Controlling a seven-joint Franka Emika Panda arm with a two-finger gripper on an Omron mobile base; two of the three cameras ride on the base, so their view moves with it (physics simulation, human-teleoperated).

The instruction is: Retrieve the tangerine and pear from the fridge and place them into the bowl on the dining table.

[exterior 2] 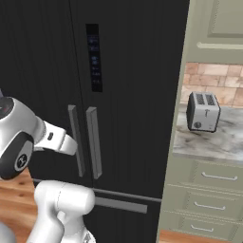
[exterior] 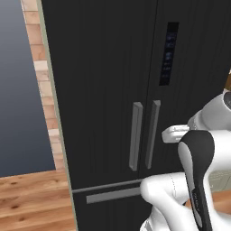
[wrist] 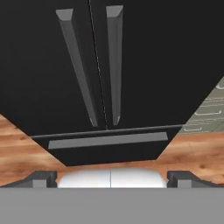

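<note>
Fridge first: the tall black French-door fridge (exterior: 108,90) stands shut, both doors closed, its two long grey vertical handles (exterior: 144,134) side by side at the middle seam and the bottom drawer's grey horizontal handle (exterior: 113,194) below them. The tangerine and the pear would be behind those doors, so judging from this, the task is at its very start and a door must be opened before anything else.

The two-finger gripper (wrist: 111,179) looks along at the lower fridge front, well apart from it, with nothing between its dark fingertips (wrist: 43,179), which sit wide at either side; the claw is spread open and empty. That aim suits lining up on a handle, probably one of the vertical pair.

A silver toaster (exterior 2: 203,112) sits on the marble counter (exterior 2: 213,142) right of the fridge, above sage green drawers (exterior 2: 209,190).
</note>
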